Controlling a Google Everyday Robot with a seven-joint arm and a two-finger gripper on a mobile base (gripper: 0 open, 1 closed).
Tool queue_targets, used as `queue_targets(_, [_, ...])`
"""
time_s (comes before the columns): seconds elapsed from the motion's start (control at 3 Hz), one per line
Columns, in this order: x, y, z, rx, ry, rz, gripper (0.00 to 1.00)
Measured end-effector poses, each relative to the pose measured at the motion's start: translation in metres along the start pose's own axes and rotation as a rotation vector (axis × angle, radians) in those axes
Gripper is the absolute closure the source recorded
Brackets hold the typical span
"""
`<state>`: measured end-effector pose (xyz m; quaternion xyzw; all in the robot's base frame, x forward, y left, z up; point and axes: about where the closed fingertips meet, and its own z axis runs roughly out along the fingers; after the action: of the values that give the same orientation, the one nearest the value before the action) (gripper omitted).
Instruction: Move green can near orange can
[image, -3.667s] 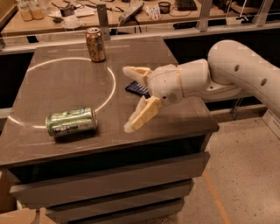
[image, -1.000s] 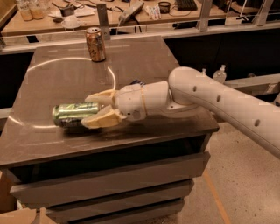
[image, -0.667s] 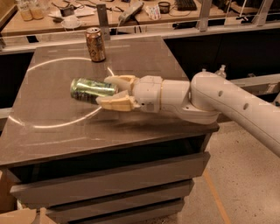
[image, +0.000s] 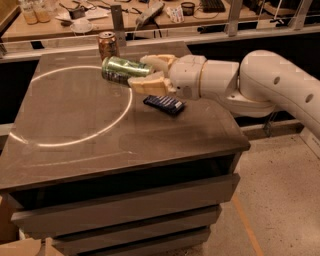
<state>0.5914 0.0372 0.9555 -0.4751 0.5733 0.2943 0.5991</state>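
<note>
While it bears everything, desk (image: 75, 150): dark top marked with a pale ring (image: 131, 102), drawers beneath, orange can (image: 108, 45) at its far edge.
Blue packet (image: 164, 104): flat on the desk, in front of the orange can and to its right, well apart.
Arm (image: 270, 85): white, reaching in from the orange can's right.
Pincer (image: 138, 72): just in front and right of the orange can, both tan fingers closed around the green can (image: 117, 70).
Green can: on its side in that grip, just in front of the orange can; whether they touch, cannot tell.
Orange can: upright.
</note>
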Motion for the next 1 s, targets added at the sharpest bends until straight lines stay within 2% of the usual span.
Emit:
queue_targets(0.33, [0.026, -0.036, -0.01, 0.023, 0.098, 0.075, 1.0])
queue_targets(0.67, [0.053, -0.067, -0.017, 0.041, 0.14, 0.138, 1.0])
queue_targets(1.0, [0.071, -0.093, -0.013, 0.032, 0.153, 0.167, 1.0])
